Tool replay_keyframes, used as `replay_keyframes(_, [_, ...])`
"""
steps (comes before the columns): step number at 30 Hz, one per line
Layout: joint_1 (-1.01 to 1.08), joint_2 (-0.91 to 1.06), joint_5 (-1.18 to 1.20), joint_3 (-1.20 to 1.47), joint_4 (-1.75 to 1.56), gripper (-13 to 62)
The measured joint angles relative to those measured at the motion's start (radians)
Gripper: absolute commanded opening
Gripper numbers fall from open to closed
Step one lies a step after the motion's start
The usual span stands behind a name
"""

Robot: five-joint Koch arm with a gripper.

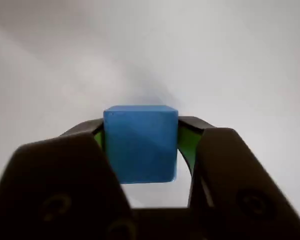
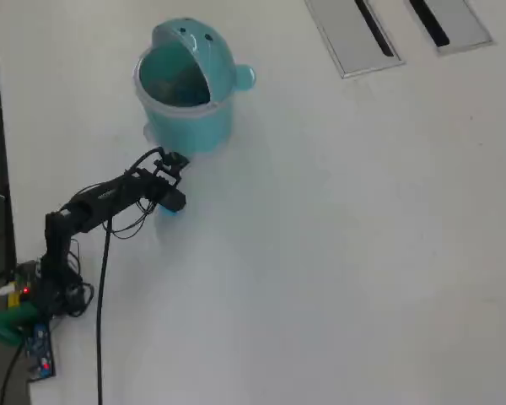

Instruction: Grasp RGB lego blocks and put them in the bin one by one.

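We see the gripper from the wrist view, and it has a blue block squeezed between its two dark jaws. The jaws are only as wide apart as the block, and each one presses on a side of it. There are green pads on the inside of the jaws, and they touch the block on its left and right sides. The top of the block sticks out past the jaw tips, and below it we see a bit of white table through the gap. Everything in front of the gripper in this view is plain white. In the overhead view the arm reaches up and to the right from its base at the left edge of the table. The gripper is at the end of the arm, and a small spot of blue shows just under it, but it is too small there to see how it is held. The bin stands near the gripper, a little past its tip, toward the top of that view. The bin is teal and round, its lid is tipped back, and a small knob sticks out on its right side. We cannot see any other blocks. Wires run down from the arm to the base.
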Motion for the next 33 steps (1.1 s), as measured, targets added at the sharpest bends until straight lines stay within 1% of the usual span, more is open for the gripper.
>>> replay_keyframes(6, [-0.023,0.032,0.000,0.000,0.005,12.9])
replay_keyframes(18, [-0.055,0.189,0.002,0.000,0.015,12.6])
replay_keyframes(21, [-0.100,0.216,0.002,0.000,0.012,12.6])
replay_keyframes(22, [-0.130,0.221,-0.002,-0.130,0.008,12.6])
replay_keyframes(24, [-0.144,0.224,0.008,-0.156,-0.009,12.5])
replay_keyframes(29, [-0.192,0.244,0.049,-0.158,-0.058,12.5])
replay_keyframes(33, [-0.202,0.324,0.049,-0.155,-0.057,12.4])
